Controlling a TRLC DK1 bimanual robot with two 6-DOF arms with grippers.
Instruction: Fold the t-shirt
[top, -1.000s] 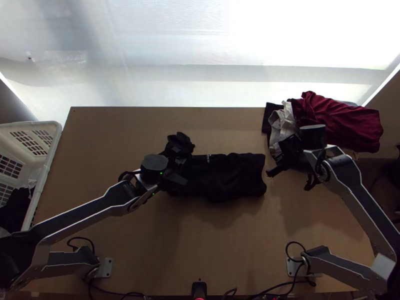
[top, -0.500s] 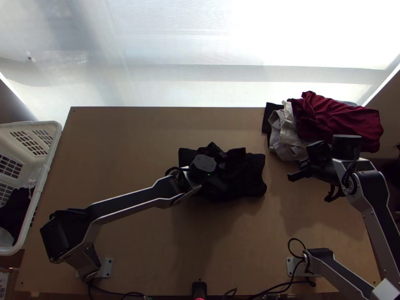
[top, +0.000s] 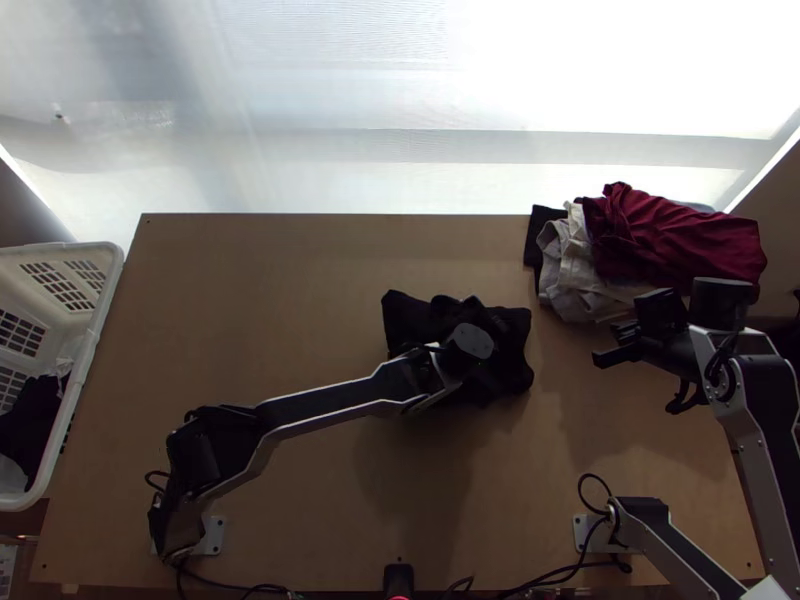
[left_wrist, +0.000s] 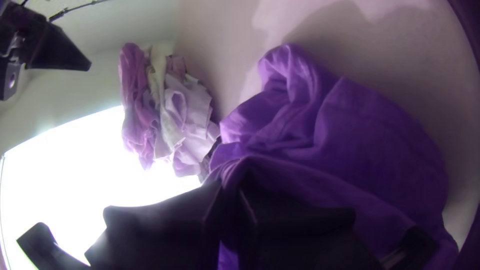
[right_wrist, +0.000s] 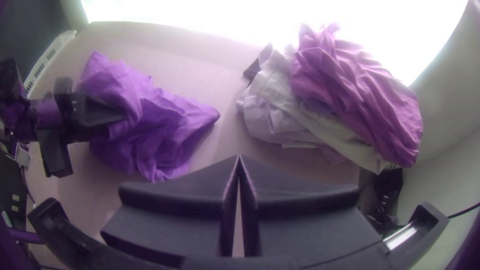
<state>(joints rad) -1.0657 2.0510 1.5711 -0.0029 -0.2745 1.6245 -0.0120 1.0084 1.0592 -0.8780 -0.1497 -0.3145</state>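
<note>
- Across the table (top: 250, 270), here we go: my left arm (top: 330, 400) has just swung in toward the clothes pile (top: 670, 240), its wrist now above the end of the shirt nearer that pile.
- And my right arm (top: 745, 400) has backed off from the shirt, out to the near side of the pile. That gives the left one room, I'd say.
- The t-shirt (top: 410, 315) lies beside the pile, a little apart from it. Its end away from the pile has come inward, while the end nearest the pile has held its place. So the bundle is shorter, and I read that as a fold going over, though it's bunched and creased rather than neat.
- Left gripper (left_wrist: 230, 187): clamped on the shirt, over on the shirt's side of the pile.
- Right gripper (right_wrist: 239, 156): fingers together, nothing between them, just on the near side of the pile.
- That pinched bit of cloth is what matters now. I think I should lay it toward the pile, let go gently, then smooth; a tug could drag the whole bundle askew.
</note>
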